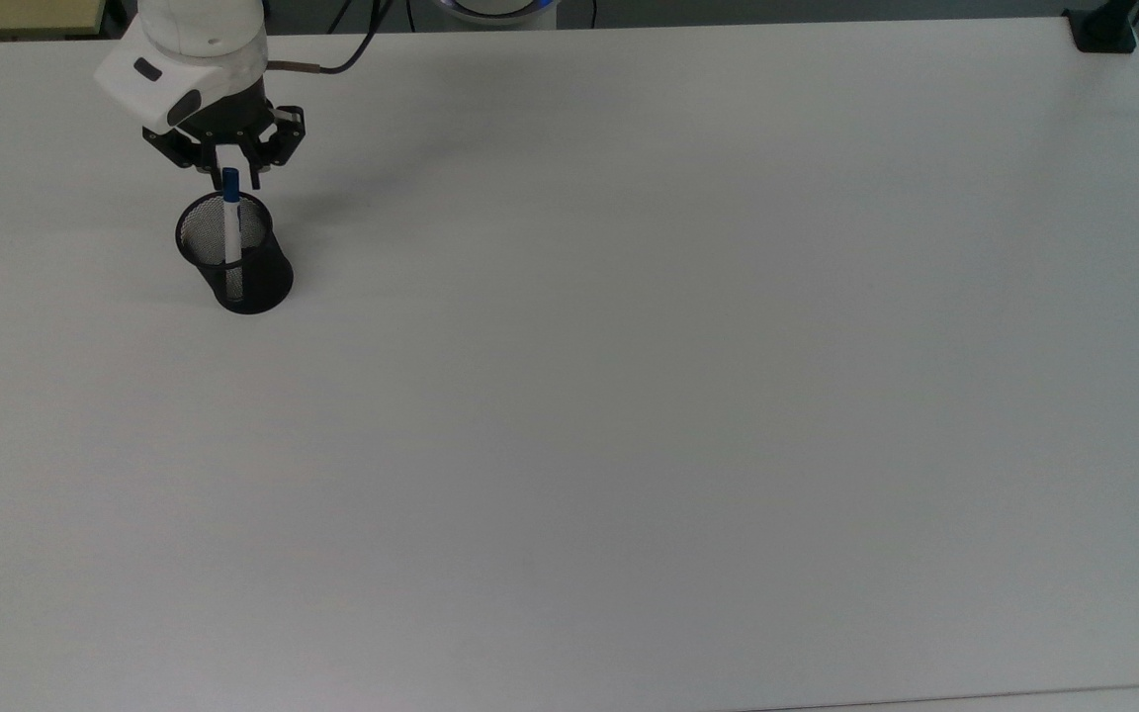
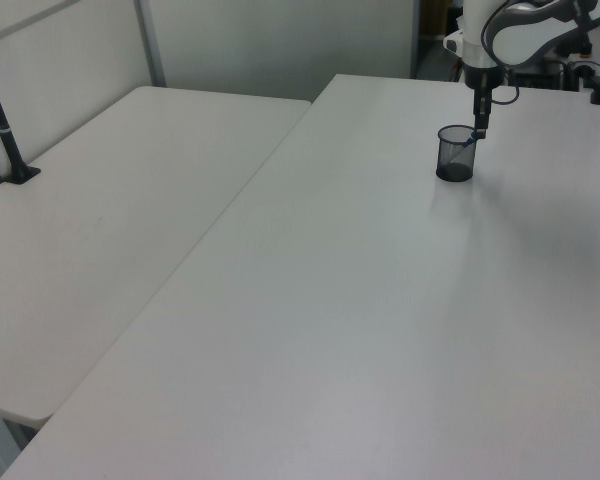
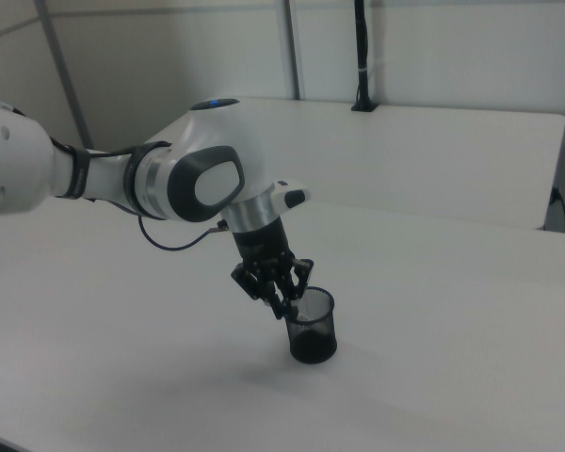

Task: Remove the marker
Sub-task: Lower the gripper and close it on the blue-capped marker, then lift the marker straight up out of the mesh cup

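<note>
Marker (image 1: 231, 222): stood in the mesh cup (image 1: 238, 259), blue cap flanked by the fingers.
Gripper (image 1: 231, 181): closing around the cap.

arm (image 3: 184, 184): white rounded shells — dark grey joint caps
gripper (image 1: 230, 174): black, two slim fingers
cable (image 1: 347, 54): black — at the wrist

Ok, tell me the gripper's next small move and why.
Probably finish closing on the cap. The gripper is still closing around the blue cap of the slim white marker, which stands in the black mesh cup, so it needs a grip before a vertical pull.
</note>
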`<state>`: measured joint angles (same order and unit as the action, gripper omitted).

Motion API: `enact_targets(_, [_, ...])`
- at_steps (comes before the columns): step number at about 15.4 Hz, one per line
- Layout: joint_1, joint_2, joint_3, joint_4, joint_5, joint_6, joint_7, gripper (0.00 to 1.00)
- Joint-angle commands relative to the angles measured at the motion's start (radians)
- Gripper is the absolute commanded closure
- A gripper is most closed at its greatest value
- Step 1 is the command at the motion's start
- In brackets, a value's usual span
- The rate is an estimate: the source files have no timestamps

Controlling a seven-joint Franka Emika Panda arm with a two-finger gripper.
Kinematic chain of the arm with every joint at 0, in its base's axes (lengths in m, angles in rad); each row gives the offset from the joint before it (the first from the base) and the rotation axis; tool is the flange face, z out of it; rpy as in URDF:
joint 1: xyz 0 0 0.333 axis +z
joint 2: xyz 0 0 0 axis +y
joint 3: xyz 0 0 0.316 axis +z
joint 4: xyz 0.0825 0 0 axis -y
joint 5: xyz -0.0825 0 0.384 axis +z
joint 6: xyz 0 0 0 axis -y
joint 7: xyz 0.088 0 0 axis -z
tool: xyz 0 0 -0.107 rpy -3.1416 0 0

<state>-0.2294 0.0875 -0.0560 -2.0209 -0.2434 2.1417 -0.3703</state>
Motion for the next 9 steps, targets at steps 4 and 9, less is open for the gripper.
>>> enact_targets(4, [0.009,-0.022,-0.03,0.004,0.024,0.029,0.019,0.93])
enact_targets(9, [0.007,-0.113,-0.031,0.077,0.049,-0.009,0.016,0.93])
